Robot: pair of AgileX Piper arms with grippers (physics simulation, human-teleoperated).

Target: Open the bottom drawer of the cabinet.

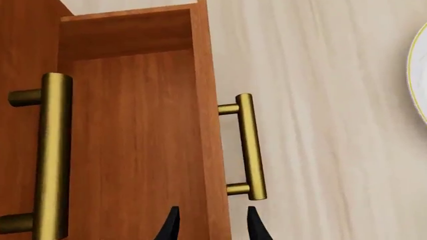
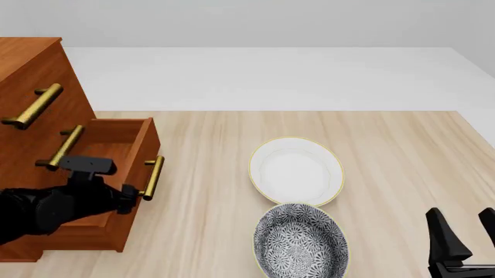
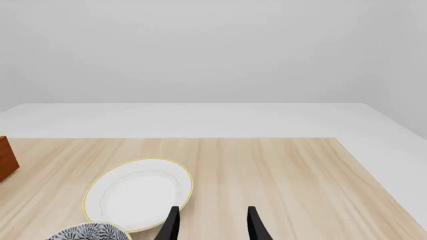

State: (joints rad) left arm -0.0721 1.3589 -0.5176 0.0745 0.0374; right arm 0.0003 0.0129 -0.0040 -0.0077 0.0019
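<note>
left wrist view: risk of the jaws slipping off, since the left gripper point(image 1: 210, 224) shows only two dark fingertips point(image 1: 171, 225) parted, straddling the front panel of the bottom drawer point(image 1: 133, 135) near the lower end of its brass handle point(image 1: 250, 147) and gripping nothing. a pull from here could slide off the panel edge and leave the drawer half out; a skewed pull could jam it in its runners. drawer already drawn out, reddish-brown, hollow inside visible, handle a brass bar on two posts, undamaged. another brass handle point(image 1: 50, 155) of an upper drawer alongside, easy to snag by mistake.

front view: cabinet point(image 2: 35, 75) at the left edge of the surface point(image 2: 402, 174), bottom drawer projecting toward the middle, handle close by the left gripper's tip, contact hard to judge behind the dark arm. further pulling could tip or drag the whole cabinet. white bowl point(image 2: 296, 171) and patterned bowl point(image 2: 302, 246) near the front edge, well apart from the drawer, but within reach of a wide backward swing. right gripper point(image 2: 464, 229) at the front right corner, jaws apart, empty.

right wrist view: jaws open, nothing held, white bowl ahead; no hazard unless moved.
</note>
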